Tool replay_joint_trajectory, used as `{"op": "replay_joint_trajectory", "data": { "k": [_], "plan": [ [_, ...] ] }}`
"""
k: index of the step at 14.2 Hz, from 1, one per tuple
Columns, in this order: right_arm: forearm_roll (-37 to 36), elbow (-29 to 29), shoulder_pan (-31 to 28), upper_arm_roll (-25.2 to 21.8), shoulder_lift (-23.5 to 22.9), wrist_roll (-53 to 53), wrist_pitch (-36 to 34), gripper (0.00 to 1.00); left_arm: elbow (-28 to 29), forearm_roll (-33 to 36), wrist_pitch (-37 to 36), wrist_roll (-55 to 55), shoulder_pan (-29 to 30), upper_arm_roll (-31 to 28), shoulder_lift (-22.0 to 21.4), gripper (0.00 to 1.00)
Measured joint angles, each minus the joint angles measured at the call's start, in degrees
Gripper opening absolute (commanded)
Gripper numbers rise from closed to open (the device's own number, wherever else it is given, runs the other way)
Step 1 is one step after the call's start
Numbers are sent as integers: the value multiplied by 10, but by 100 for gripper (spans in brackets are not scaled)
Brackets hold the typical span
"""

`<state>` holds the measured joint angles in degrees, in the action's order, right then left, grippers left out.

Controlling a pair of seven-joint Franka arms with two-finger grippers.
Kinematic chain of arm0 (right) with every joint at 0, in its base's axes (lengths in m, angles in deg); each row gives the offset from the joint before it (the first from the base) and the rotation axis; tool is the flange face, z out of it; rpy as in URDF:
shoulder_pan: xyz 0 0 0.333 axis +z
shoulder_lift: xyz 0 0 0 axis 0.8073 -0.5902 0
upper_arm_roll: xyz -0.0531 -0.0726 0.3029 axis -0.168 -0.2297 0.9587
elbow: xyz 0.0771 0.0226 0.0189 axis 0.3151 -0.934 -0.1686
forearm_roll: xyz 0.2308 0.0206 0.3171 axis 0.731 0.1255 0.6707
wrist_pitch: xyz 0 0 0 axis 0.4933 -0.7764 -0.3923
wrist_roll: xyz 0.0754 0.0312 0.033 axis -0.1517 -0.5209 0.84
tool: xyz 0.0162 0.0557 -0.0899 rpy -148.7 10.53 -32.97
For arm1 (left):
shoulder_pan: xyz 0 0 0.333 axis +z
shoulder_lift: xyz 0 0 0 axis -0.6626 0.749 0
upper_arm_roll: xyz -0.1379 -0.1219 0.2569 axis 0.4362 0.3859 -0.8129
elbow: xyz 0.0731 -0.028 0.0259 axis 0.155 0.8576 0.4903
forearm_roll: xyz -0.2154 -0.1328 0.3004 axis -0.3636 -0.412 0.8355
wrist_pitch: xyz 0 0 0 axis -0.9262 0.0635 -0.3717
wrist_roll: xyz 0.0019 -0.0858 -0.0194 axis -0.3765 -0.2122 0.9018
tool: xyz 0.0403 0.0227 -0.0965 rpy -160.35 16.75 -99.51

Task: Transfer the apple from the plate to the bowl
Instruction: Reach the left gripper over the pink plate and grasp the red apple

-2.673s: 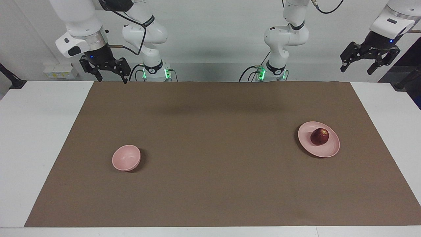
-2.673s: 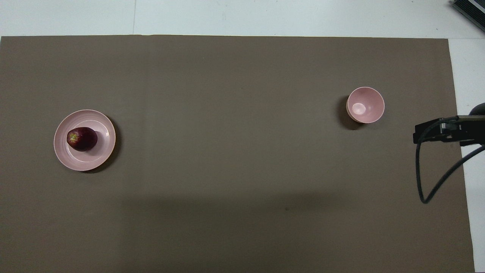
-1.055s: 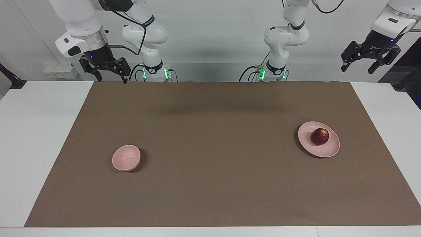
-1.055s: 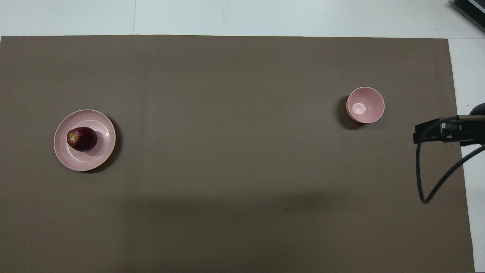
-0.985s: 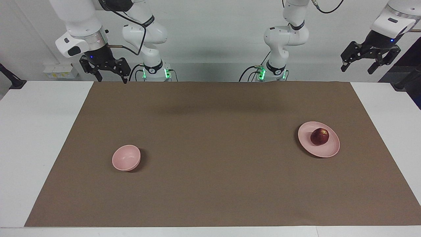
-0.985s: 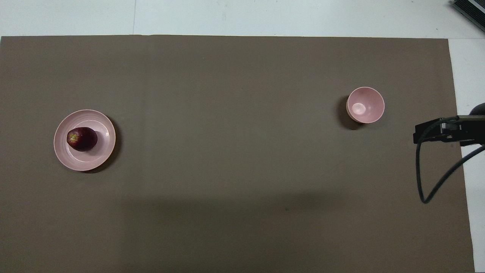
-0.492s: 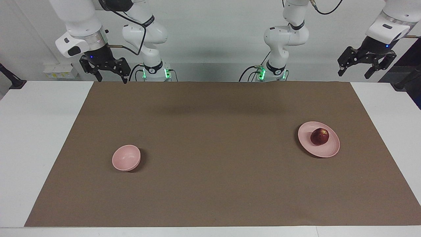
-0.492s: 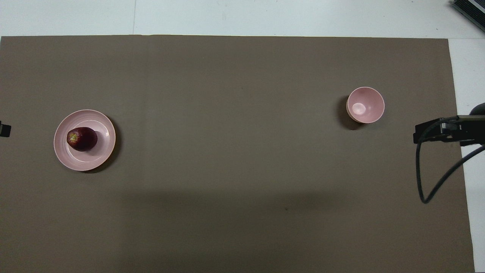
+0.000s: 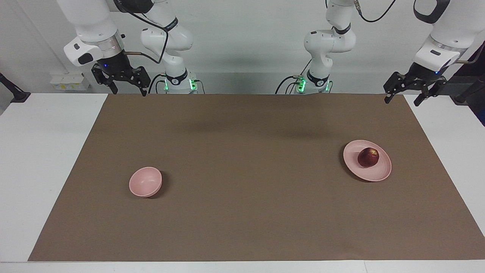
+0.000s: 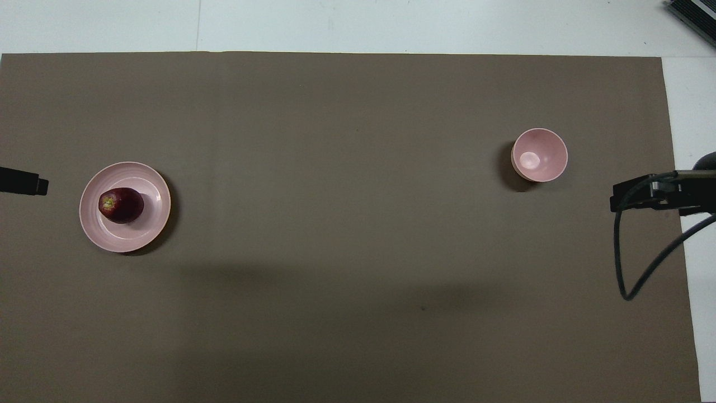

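Dark red apple (image 9: 368, 157) on pink plate (image 9: 383, 172), pink bowl (image 9: 145, 182) well apart, left tool (image 9: 403, 96) and right tool (image 9: 128, 88) both released, raised over counter's (image 9: 38, 151) edge

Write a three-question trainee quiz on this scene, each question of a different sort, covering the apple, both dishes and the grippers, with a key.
1. True or false: the apple lies in the bowl.
2. Which dish sits toward the left arm's end of the table? A) the plate B) the bowl
3. Fill in: both the left gripper and the right gripper hang in the air with fingers ____ and hold nothing.

Key: 1 false, it lies on the plate; 2 A; 3 open.
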<state>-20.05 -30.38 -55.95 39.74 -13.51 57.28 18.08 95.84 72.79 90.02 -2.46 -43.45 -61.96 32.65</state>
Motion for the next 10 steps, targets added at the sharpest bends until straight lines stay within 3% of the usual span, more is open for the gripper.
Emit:
{"op": "replay_joint_trajectory", "data": {
  "k": [7,10],
  "plan": [
    [0,0,0,0,0,0,0,100,165,0,185,-23,2,-6,3,100],
    [0,0,0,0,0,0,0,100,203,0,239,-24,9,-6,22,100]
  ]
}}
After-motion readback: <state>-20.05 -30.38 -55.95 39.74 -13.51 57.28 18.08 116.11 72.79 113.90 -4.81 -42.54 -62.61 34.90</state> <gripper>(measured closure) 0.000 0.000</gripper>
